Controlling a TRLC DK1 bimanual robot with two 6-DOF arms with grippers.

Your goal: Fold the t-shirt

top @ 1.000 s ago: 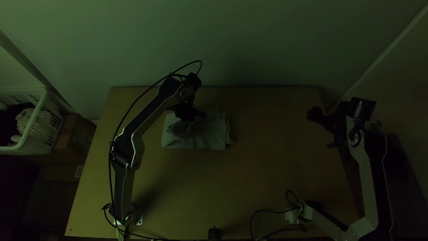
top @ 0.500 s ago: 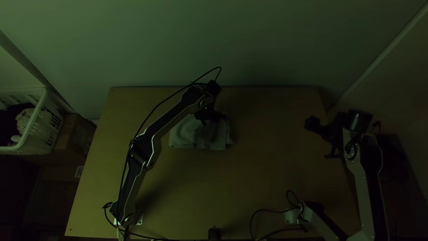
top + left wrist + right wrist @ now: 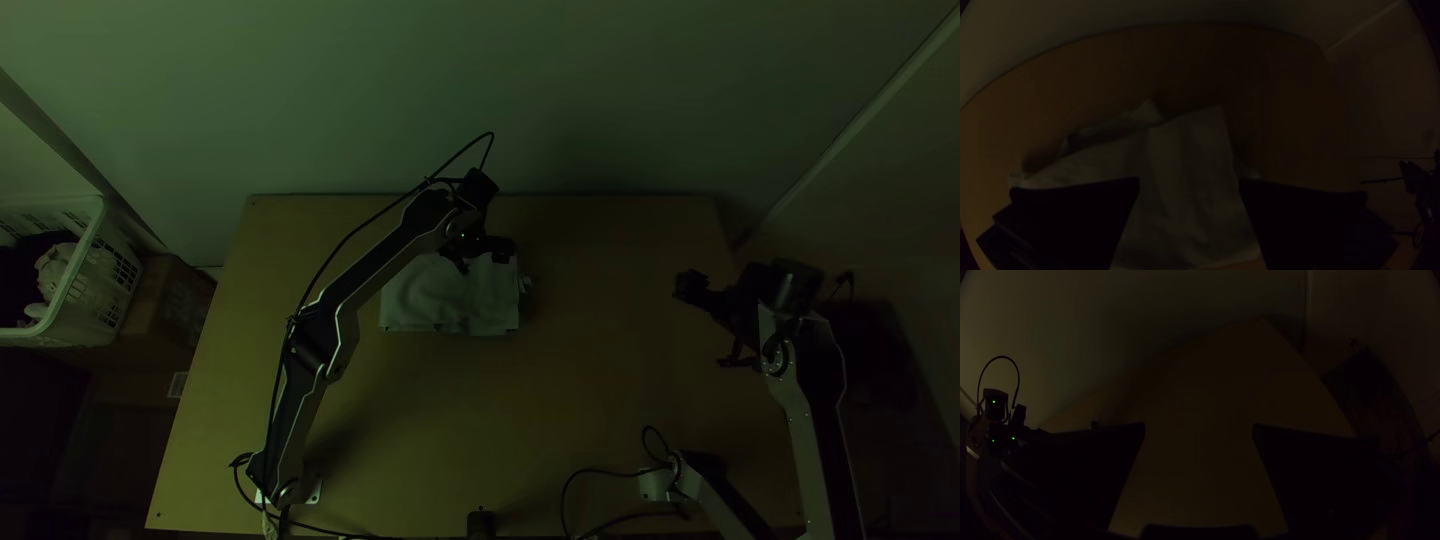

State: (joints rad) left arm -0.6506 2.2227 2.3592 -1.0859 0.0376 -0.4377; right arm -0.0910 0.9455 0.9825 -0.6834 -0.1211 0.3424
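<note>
In the top view we have the t-shirt (image 3: 445, 300), a folded bundle on the table (image 3: 600, 420), its long axis running left to right. The nearer left gripper (image 3: 1189, 181) is at its far right part, fingers apart; any regrip, we judge, lies nearward and leftward. The right gripper (image 3: 1199, 427), also spread, is well apart rightward.

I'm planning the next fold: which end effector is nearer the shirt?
Left. The left end effector is above the shirt; the right end effector is near the table's right edge.
</note>
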